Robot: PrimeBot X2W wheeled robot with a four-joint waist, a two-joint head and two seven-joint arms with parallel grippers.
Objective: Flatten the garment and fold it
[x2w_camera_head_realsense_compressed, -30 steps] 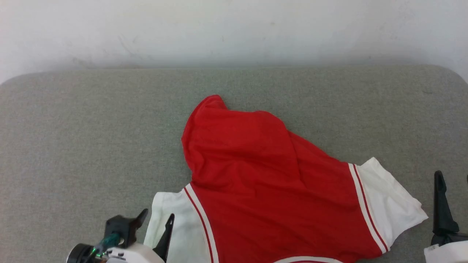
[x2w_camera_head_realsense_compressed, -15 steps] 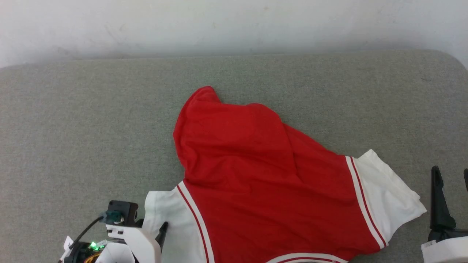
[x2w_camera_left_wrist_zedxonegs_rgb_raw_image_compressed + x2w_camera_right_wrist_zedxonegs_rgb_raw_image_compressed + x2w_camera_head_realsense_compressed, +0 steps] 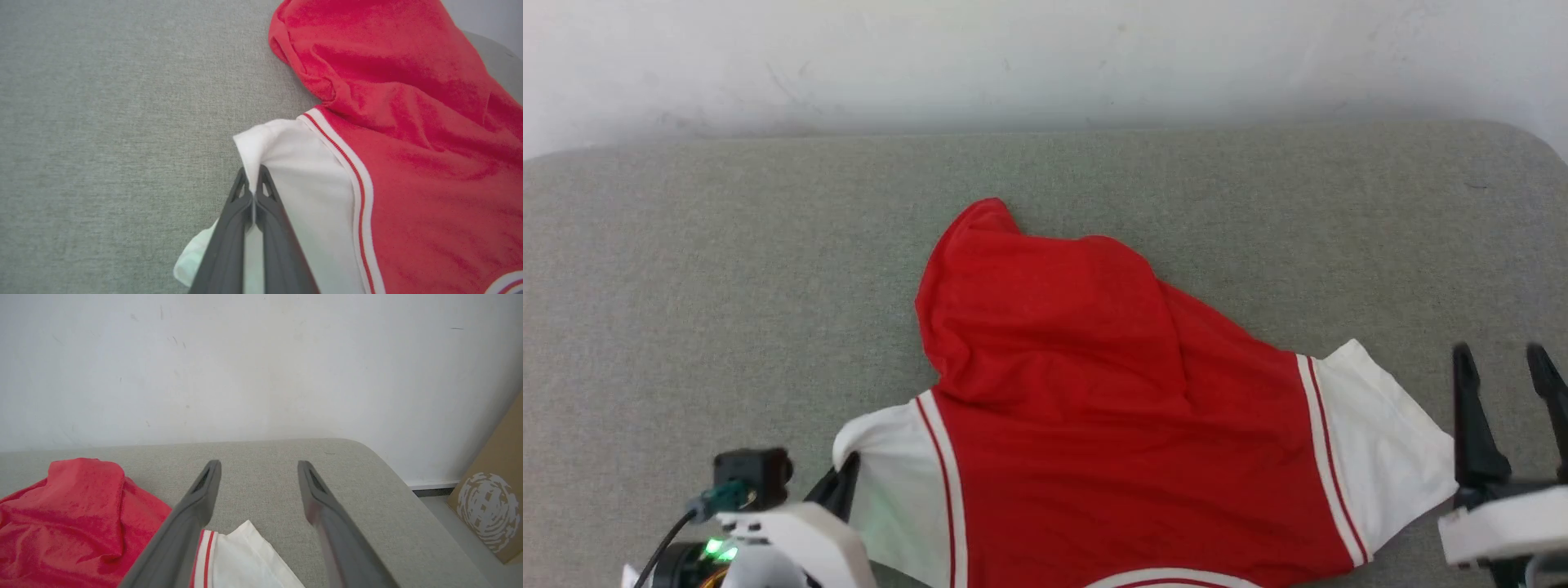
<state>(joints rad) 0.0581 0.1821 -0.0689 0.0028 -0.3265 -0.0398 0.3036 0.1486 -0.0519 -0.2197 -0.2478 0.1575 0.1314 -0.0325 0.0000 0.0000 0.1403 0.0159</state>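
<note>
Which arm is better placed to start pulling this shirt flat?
The left, probably: the left gripper is shut on the white sleeve end of the garment. The right gripper stands open near the other sleeve, holding nothing.

The head view looks down on the garment [image 3: 1094,408], which both wrist views (much nearer) share.
</note>
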